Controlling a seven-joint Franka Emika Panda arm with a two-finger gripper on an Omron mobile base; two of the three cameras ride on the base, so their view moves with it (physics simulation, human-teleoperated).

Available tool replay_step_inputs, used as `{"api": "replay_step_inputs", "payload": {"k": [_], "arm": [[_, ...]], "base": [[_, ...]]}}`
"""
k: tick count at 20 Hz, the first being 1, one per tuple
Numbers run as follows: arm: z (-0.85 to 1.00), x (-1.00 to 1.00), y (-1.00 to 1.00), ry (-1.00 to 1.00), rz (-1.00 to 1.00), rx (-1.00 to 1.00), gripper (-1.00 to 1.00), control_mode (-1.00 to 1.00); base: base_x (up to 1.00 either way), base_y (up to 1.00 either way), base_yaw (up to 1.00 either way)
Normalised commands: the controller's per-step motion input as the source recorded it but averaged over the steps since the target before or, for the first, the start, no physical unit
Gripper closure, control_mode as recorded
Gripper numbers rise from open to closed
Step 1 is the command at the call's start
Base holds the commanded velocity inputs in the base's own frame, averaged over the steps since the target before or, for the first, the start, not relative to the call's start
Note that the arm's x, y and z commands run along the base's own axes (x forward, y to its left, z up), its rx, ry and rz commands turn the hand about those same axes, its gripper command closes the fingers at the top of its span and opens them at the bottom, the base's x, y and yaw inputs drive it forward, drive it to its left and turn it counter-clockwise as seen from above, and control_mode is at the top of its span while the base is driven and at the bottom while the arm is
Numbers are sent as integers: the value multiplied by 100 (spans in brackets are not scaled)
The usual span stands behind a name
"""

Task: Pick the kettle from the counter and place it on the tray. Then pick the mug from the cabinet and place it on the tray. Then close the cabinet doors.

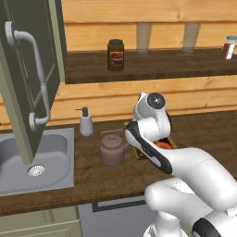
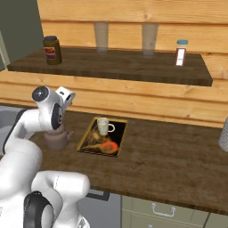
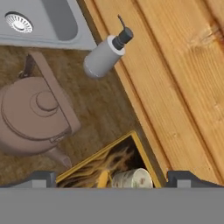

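Observation:
The brown kettle (image 1: pixel 112 148) (image 2: pixel 55 139) (image 3: pixel 35 116) stands upright on the dark wood counter (image 1: pixel 92 178), just left of the tray (image 2: pixel 87 132) (image 3: pixel 100 153). The cream mug (image 2: pixel 103 126) (image 3: pixel 131 178) sits inside the tray, near its far end. My gripper (image 3: pixel 116 178) hangs above the tray's edge beside the kettle, open, its fingertips far apart and holding nothing. One sage-green cabinet door (image 1: pixel 28 69) with a curved grey handle (image 1: pixel 39 78) stands open at the left. The cabinet's inside is out of view.
A steel sink (image 1: pixel 51 173) lies left of the kettle, with a white soap dispenser (image 1: pixel 86 122) (image 3: pixel 105 54) behind it. An orange patch is printed on the tray. A jar (image 2: pixel 52 50) and a small bottle (image 2: pixel 180 52) stand on the wall shelf.

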Motion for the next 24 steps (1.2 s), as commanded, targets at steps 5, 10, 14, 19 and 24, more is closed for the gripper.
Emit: {"api": "replay_step_inputs", "payload": {"k": [5, 10, 14, 19, 24], "arm": [[2, -20, 25, -5, -6, -2, -100, -100], [25, -27, 6, -5, -2, 0, -100, -100], [27, -25, 10, -2, 1, 0, -100, -100], [1, -6, 30, 9, 3, -2, -100, -100], [-8, -1, 46, 15, 2, -14, -100, -100]], "base": [[0, 0, 0], [0, 0, 0], [0, 0, 0], [0, 0, 0], [0, 0, 0]]}}
